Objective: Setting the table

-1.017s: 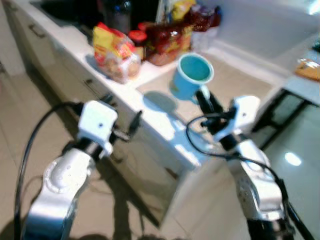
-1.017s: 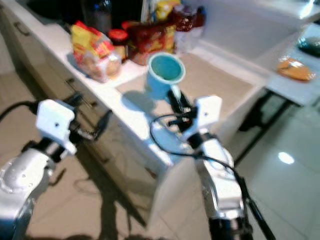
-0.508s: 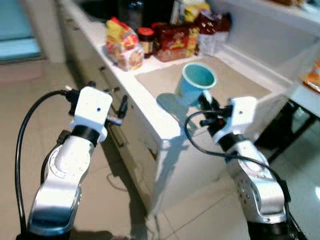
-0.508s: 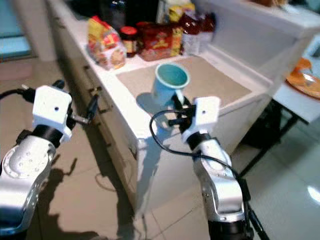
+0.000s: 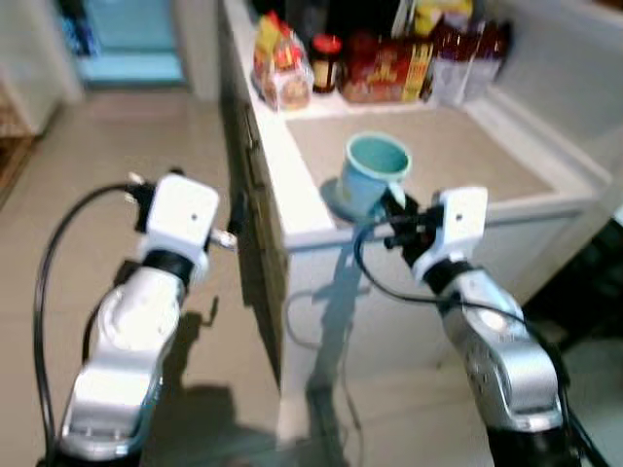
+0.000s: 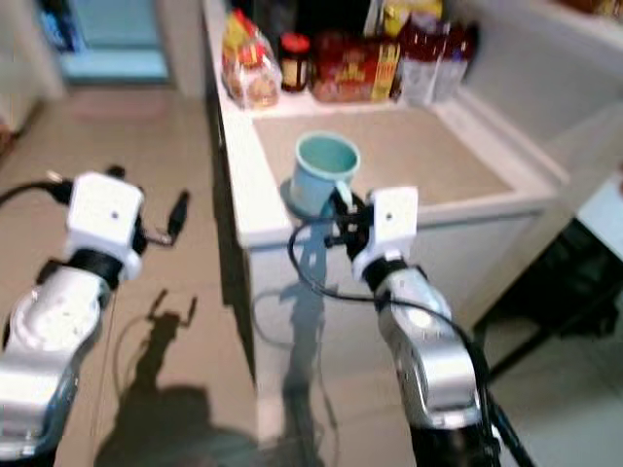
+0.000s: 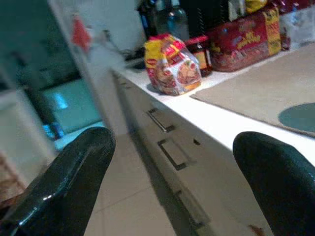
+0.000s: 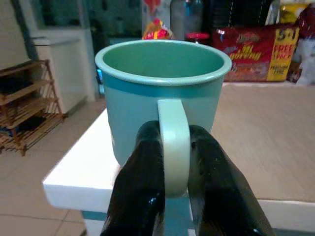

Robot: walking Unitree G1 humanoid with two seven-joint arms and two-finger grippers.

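While the right pincer pinches the handle of the teal mug between its 2 black fingers, the mug stands upright, mouth up, held over the near edge of the bench; whether its base touches the top I cannot tell. A round shadow lies beneath it at that edge. The mug sits straight ahead of this pincer, handle turned back toward the wrist, so its long axis runs vertical and across the fingers. I judge the coming move to be a carry away from the bench toward a table, and it depends on keeping that axis upright, since the grip is on the handle alone and the mug could swing.

The left pincer hangs with its fingers spread wide and nothing between them, out over the floor beside the bench's cabinet front, well apart from the mug; the right arm is plainly the working one.

Farther back, along the far edge, stand a yellow snack bag, a red-lidded jar and a red packet printed with "FREE"; the other lettering is too blurred to read.
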